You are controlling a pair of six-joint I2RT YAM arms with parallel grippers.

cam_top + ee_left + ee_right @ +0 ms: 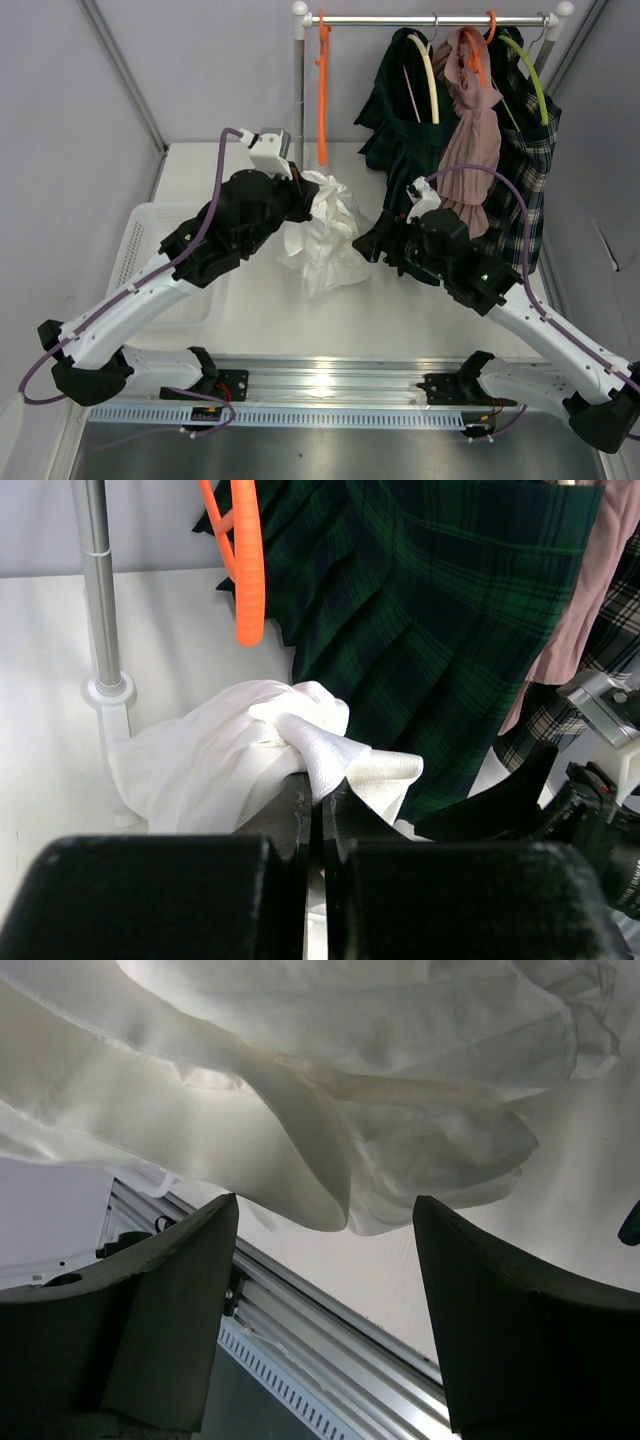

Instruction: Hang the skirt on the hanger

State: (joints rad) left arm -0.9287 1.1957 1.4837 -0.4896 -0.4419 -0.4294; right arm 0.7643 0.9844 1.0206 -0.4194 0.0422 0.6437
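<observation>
White table [330, 320]: left end effector [318, 792] clamps skirt [210, 760]; right end effector [325, 1215] open alongside.

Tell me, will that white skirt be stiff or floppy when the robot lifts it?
Probably floppy: the white skirt hangs in crumpled folds from the left gripper, shut on a pinch of cloth. Likely light, since that pinch seems to carry most of it. Its thin hem droops in front of the open right gripper, so it may sag and swing.
</observation>
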